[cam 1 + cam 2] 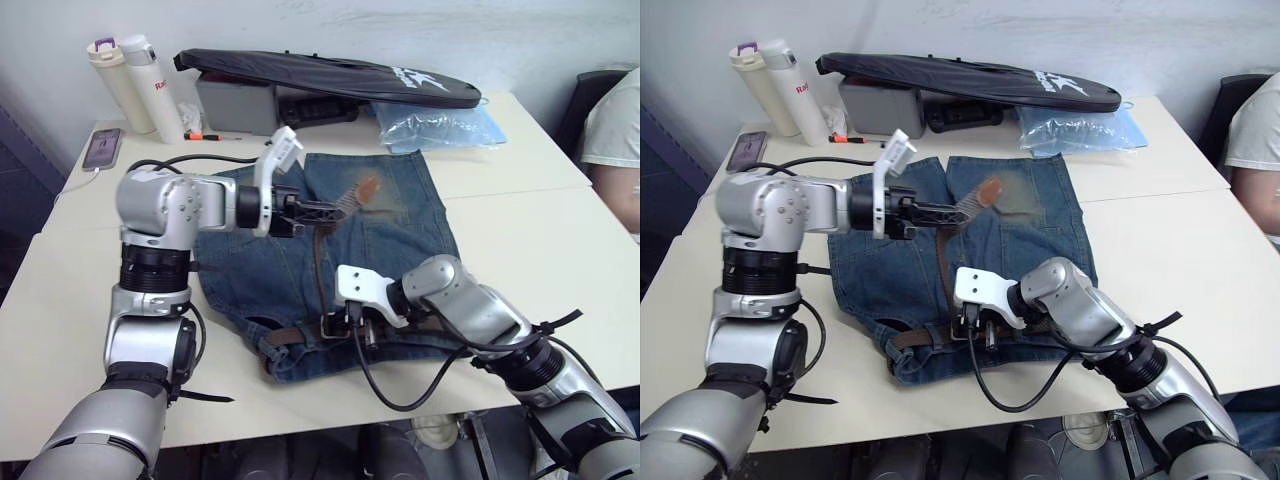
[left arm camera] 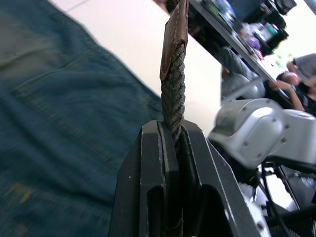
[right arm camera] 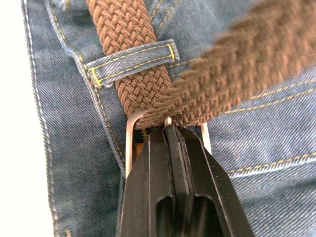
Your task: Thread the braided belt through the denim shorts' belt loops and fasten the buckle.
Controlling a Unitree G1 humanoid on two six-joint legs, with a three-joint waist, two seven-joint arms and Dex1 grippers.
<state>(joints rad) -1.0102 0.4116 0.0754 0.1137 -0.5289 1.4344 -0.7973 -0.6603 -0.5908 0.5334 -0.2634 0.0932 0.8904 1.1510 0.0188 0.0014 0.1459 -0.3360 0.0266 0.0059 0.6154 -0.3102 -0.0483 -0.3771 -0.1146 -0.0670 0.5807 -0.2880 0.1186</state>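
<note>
Belt pulled up through the buckle

Your left gripper (image 1: 318, 210) pinches the belt (image 1: 319, 270) near its leather tip, raised at 12 o'clock from the buckle (image 3: 167, 129), which your right gripper (image 1: 357, 322) clamps on the shorts (image 1: 400, 240) waistband.

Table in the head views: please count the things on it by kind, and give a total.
Bottles: 2
Phone: 1
Black bag: 1
Grey case: 1
Clear blue plastic bag: 1
Orange pen: 1
Denim shorts: 1
Braided belt: 1
Black device: 1
Total: 10
</note>
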